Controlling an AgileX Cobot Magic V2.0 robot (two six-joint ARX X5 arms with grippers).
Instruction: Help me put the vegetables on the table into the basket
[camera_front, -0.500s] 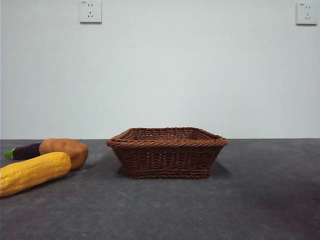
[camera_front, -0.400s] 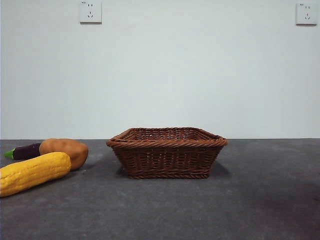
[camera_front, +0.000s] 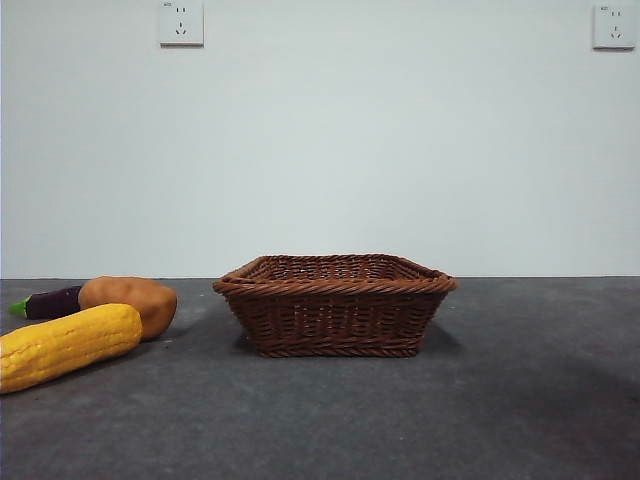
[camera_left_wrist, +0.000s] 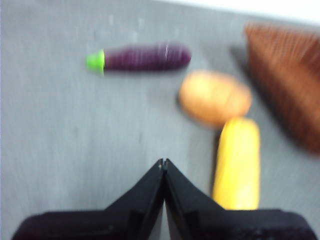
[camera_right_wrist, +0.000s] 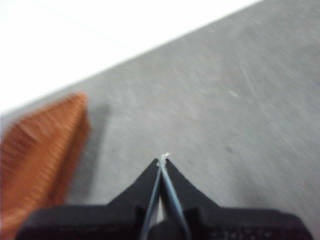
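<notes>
Bare lab-like test setup, plain white wall (camera_front: 400, 150) (two power sockets (camera_front: 181, 22)), dark grey table (camera_front: 400, 420)

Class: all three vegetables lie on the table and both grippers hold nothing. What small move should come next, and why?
Probably the left gripper, its jaws shut, should open and descend toward the long yellow corn cob, the vegetable nearest it. The rounded orange-brown potato and slim purple eggplant lie farther off, outside the woven reddish-brown basket.

Left hand (camera_left_wrist: 163, 162), right hand (camera_right_wrist: 163, 157): matte black, two tapered jaws, wide black base.
</notes>
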